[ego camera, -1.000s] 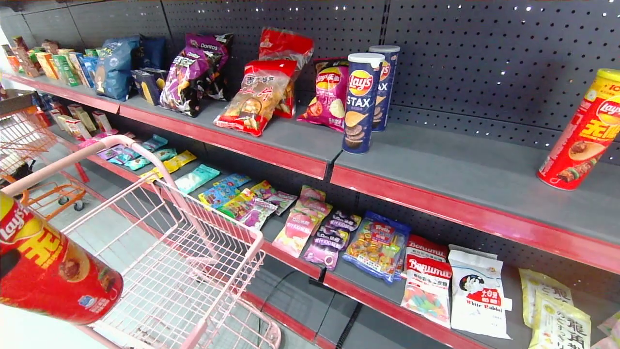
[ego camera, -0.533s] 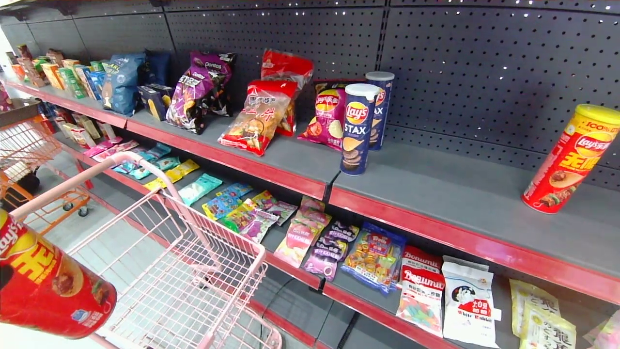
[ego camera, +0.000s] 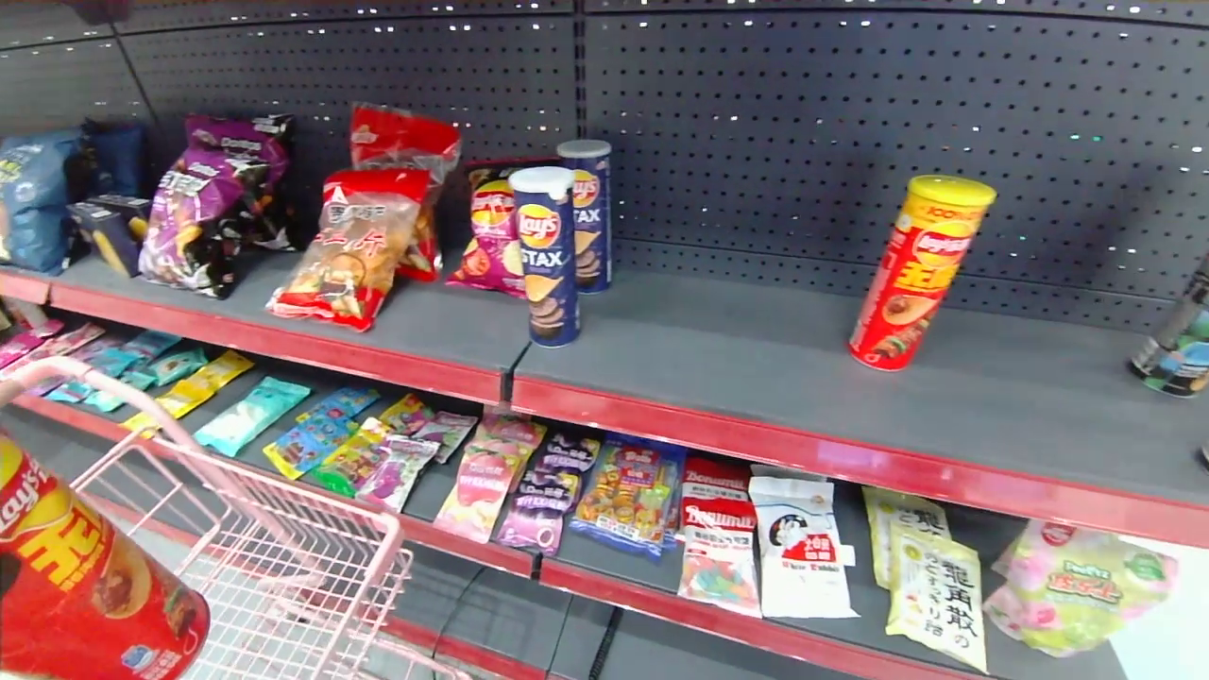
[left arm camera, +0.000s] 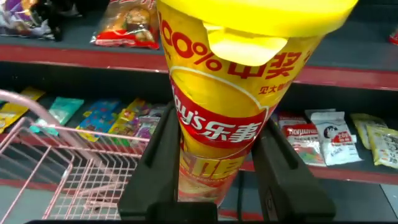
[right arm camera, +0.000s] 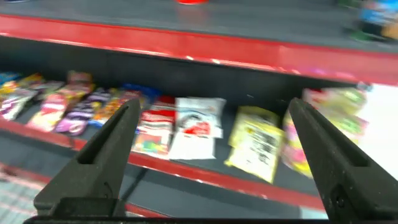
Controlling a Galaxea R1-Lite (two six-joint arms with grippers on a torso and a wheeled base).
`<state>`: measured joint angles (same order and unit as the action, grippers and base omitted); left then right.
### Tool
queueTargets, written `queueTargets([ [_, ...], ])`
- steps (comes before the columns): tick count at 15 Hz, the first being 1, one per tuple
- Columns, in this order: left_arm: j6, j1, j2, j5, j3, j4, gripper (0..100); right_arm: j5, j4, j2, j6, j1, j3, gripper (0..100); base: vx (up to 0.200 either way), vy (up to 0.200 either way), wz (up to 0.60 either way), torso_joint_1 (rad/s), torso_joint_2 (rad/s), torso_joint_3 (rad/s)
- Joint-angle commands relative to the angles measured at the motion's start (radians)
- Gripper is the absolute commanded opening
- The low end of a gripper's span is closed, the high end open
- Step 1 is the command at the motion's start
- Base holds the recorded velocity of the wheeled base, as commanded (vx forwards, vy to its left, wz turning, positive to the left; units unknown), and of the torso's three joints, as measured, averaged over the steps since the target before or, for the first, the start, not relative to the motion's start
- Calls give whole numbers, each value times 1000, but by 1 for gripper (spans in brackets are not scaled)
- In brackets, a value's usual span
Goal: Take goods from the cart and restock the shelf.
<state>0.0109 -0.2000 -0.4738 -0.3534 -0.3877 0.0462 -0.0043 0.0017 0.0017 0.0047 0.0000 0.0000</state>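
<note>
Nearest, the left pincer [left arm camera: 221,163] is clamped on a red-and-yellow crisp can [ego camera: 85,586], held low beside the pink cart [ego camera: 312,567]. The right pincer [right arm camera: 211,155] is spread wide and empty, facing the lower shelf [ego camera: 661,595].

Over the last second the whole head view has swung rightward along the shelving; this is a camera move, and the goods are unmoved. The bare stretch of upper shelf [ego camera: 756,378] now lies ahead, so placement is probably next.

Counts:
- Red-and-yellow cans: two, one held and one standing can [ego camera: 916,274].
- Blue cans [ego camera: 548,255]: two.
- Dark cans [ego camera: 1176,349]: apparently two, cut off by the view's edge.
</note>
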Motion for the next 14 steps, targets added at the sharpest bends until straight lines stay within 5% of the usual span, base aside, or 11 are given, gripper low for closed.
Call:
queueTargets([
  [1,0,-1,4,17,6,1,0,0,0,0,0,0,0,100,0,0,-600,2,2,-2],
  [4,27,-10,6,57,10,-5,0,0,0,0,0,0,0,100,0,0,-600,-4,2,1],
  [6,126,-13,7,128,10,-39,0,0,0,0,0,0,0,100,0,0,-300,1,-1,-1],
  [7,138,-13,9,128,10,-39,0,0,0,0,0,0,0,100,0,0,0,0,0,0],
  [9,136,-10,18,128,12,-39,0,0,0,0,0,0,0,100,0,0,0,0,0,0],
  [14,136,-10,66,123,26,-40,0,0,0,0,-2,0,0,100,200,0,0,-3,-5,3],
])
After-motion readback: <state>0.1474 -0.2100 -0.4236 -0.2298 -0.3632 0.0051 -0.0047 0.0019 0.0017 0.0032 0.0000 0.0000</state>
